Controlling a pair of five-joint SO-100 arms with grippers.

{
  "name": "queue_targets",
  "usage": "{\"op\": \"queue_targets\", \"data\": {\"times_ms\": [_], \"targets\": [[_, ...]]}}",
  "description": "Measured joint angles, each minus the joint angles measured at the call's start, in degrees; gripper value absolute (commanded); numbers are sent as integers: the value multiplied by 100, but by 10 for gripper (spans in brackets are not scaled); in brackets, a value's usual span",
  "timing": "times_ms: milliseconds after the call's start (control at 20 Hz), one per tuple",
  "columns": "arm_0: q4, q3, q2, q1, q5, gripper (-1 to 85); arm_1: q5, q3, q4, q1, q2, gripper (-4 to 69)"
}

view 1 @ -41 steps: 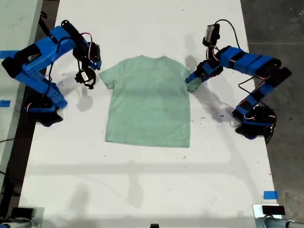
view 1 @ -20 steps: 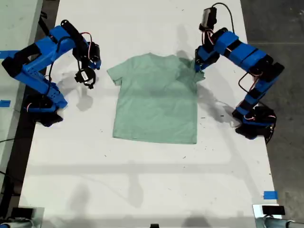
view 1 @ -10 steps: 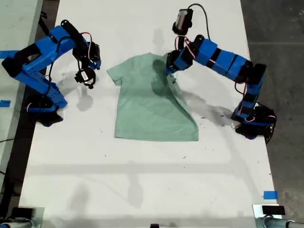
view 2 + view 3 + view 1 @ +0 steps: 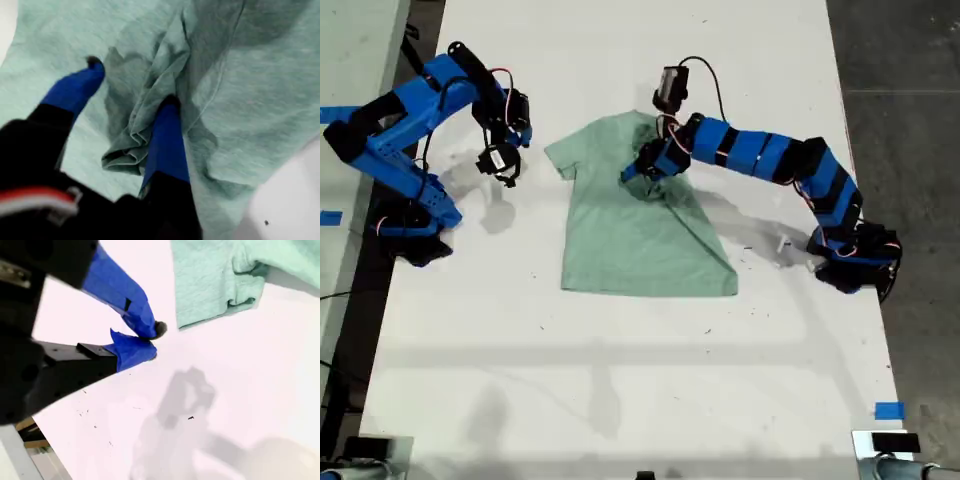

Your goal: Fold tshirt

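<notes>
The pale mint-green tshirt [image 4: 640, 235] lies on the white table, its side at the exterior view's right folded in along a diagonal crease. My first gripper [image 4: 645, 165] reaches over the shirt's chest from the exterior view's right. In the first wrist view its blue fingers [image 4: 167, 140] stand apart, open, with a bunched fold of tshirt [image 4: 132, 132] lying between them against one finger. My second gripper [image 4: 500, 160] hovers shut on nothing beside the sleeve [image 4: 215, 285] at the exterior view's left, its fingertips [image 4: 145, 322] nearly touching above the bare table.
The white table [image 4: 620, 380] runs well past the shirt toward the exterior view's bottom. Both arm bases stand at the table's side edges. Blue tape [image 4: 888, 410] marks the exterior view's lower right.
My first gripper swept across toward the exterior view's left, carrying the sleeve and side of the tshirt over its body; its fingers now stand apart. My second arm stayed still.
</notes>
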Motion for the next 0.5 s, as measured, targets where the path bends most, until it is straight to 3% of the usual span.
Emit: {"op": "queue_targets", "data": {"times_ms": [300,350,450,500], "targets": [[0,0,53,0,0,24,-229,-105,1485,-26,1468,251],[0,0,53,0,0,70,-255,-97,1731,-35,1881,237],[0,0,53,0,0,272,-255,229,2136,-53,2619,213],[0,0,53,0,18,304,-255,554,2171,-53,2953,206]]}}
